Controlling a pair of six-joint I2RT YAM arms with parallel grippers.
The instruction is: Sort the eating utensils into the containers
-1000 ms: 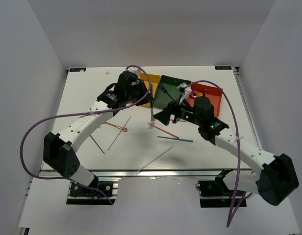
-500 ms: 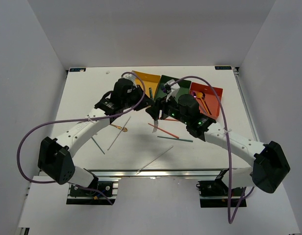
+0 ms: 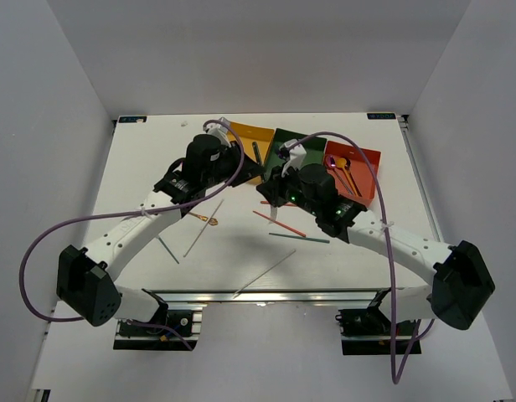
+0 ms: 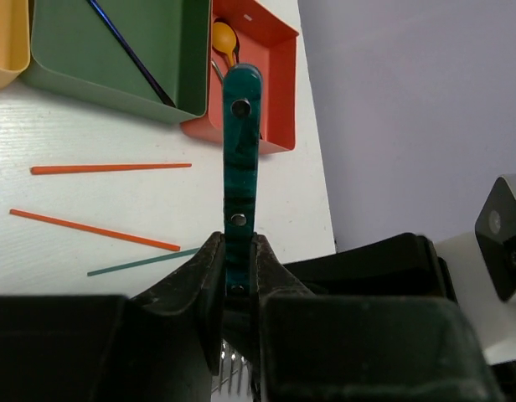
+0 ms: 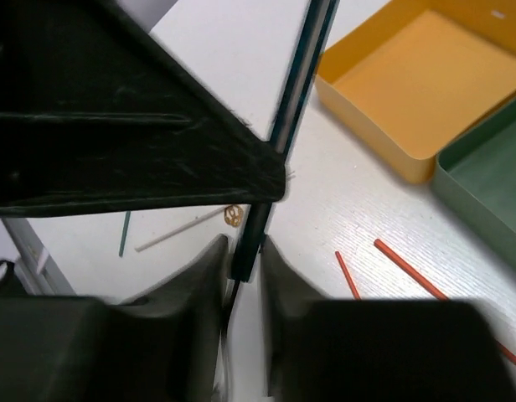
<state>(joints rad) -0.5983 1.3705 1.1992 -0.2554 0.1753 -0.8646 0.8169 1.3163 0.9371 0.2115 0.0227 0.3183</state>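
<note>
A fork with a dark teal riveted handle (image 4: 241,151) hangs above the table's middle. My left gripper (image 4: 239,268) is shut on that handle, the silver tines showing below its jaws. My right gripper (image 5: 245,260) faces it from the other side, shut on the same handle (image 5: 279,126). From above, both grippers (image 3: 256,182) (image 3: 275,191) meet with the fork (image 3: 272,209) between them. The yellow tray (image 3: 245,134), green tray (image 3: 288,138) and red tray (image 3: 365,166) stand in a row behind. An orange spoon (image 4: 224,38) lies in the red tray.
Loose on the table are red chopsticks (image 4: 111,168) (image 4: 95,229), green chopsticks (image 3: 300,238) (image 3: 166,247), pale chopsticks (image 3: 203,228) (image 3: 265,274) and a gold utensil (image 3: 203,218). A dark slim utensil (image 4: 128,50) lies in the green tray.
My right gripper has moved slightly left to the fork and closed its jaws round the handle. The left gripper, still holding the fork, has risen slightly.
</note>
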